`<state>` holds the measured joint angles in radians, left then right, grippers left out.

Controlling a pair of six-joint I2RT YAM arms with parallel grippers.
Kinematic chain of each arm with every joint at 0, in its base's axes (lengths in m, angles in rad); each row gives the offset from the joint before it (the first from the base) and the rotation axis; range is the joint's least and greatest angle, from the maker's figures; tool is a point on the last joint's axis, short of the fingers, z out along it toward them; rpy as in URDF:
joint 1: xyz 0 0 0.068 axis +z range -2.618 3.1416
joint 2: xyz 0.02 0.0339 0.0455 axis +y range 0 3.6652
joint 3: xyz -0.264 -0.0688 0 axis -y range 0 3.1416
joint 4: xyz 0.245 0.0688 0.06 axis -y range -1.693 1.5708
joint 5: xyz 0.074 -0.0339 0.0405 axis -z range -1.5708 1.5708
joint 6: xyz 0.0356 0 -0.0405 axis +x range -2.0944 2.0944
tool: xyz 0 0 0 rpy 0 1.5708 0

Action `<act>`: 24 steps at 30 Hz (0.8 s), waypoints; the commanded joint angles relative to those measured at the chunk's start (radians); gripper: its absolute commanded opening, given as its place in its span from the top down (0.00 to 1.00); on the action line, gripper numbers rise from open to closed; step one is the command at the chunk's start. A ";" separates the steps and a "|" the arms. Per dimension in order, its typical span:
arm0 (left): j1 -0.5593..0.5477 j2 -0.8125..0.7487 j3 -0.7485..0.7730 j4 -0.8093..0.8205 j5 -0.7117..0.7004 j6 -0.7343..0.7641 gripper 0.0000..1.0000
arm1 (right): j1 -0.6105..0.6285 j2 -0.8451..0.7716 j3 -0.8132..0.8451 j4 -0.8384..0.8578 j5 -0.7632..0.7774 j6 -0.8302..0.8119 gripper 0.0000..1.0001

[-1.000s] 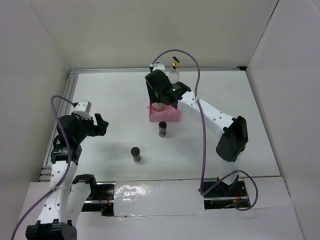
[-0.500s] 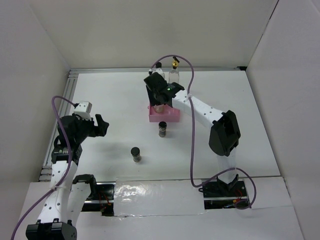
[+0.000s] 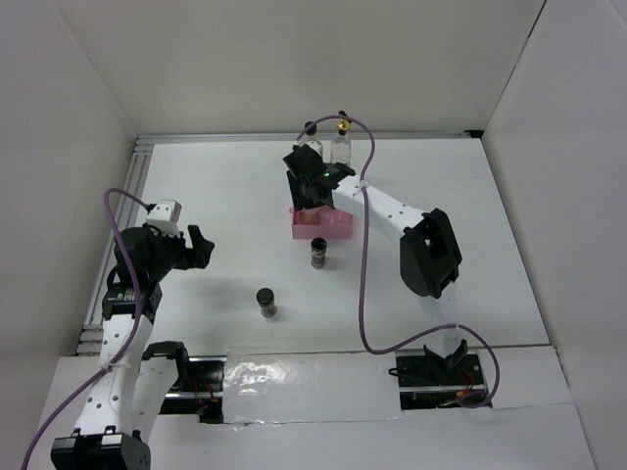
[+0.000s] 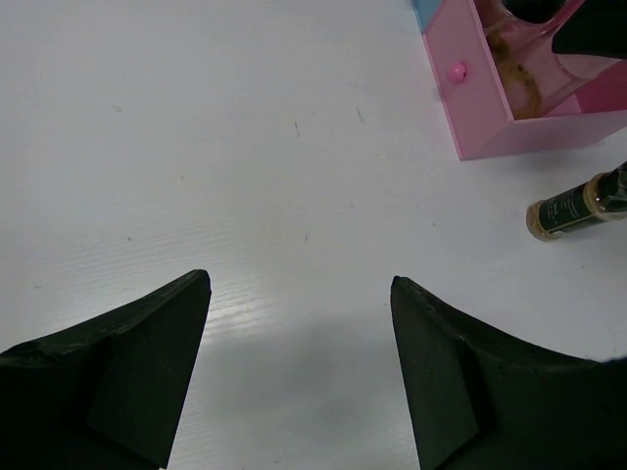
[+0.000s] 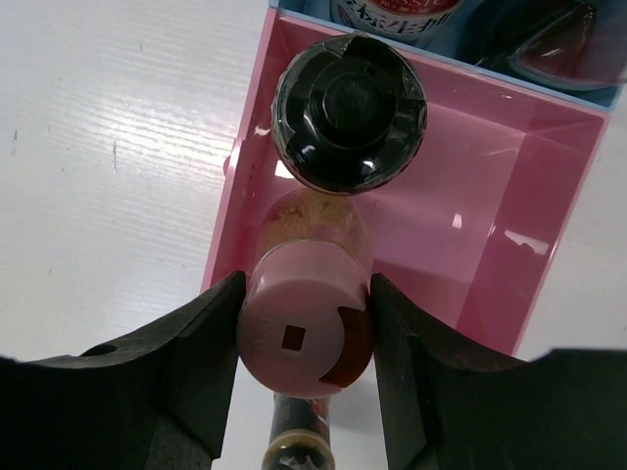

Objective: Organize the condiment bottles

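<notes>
My right gripper (image 5: 306, 294) is shut on a pink-lidded jar (image 5: 306, 343) of tan powder, held upright inside the pink tray (image 5: 549, 206), just in front of a black-lidded jar (image 5: 349, 98) standing there. From above, the right gripper (image 3: 312, 191) covers that tray (image 3: 333, 231). A clear bottle with a gold spout (image 3: 341, 142) stands behind it. Two black-lidded jars (image 3: 318, 253) (image 3: 265, 302) stand on the table. My left gripper (image 3: 201, 247) (image 4: 299, 294) is open over bare table at the left, holding nothing.
A blue tray (image 5: 588, 93) adjoins the pink tray's far side, with a labelled bottle (image 5: 397, 12) at its edge. The left wrist view shows the pink tray (image 4: 480, 127) and one jar (image 4: 573, 208) at the upper right. White walls enclose the table.
The right arm has moved down, carrying the pink-lidded jar over the pink tray. The left arm has barely shifted.
</notes>
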<state>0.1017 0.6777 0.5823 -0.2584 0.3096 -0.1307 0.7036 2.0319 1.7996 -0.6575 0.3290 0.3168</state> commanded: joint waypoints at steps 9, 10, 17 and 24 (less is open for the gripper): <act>0.004 -0.007 -0.010 0.047 0.005 0.013 0.13 | -0.016 0.097 0.060 0.012 -0.036 0.007 0.62; 0.004 -0.007 -0.010 0.048 0.005 0.013 0.13 | -0.013 0.094 0.057 0.013 -0.038 0.008 0.55; 0.006 -0.009 -0.009 0.047 0.014 0.011 0.13 | -0.010 0.053 0.056 -0.007 -0.036 0.001 0.00; 0.004 -0.003 0.001 0.050 0.022 0.013 0.13 | 0.022 -0.064 0.044 -0.067 0.010 -0.008 0.00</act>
<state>0.1017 0.6773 0.5694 -0.2535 0.3122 -0.1307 0.6960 2.1044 1.8244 -0.6857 0.3000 0.3168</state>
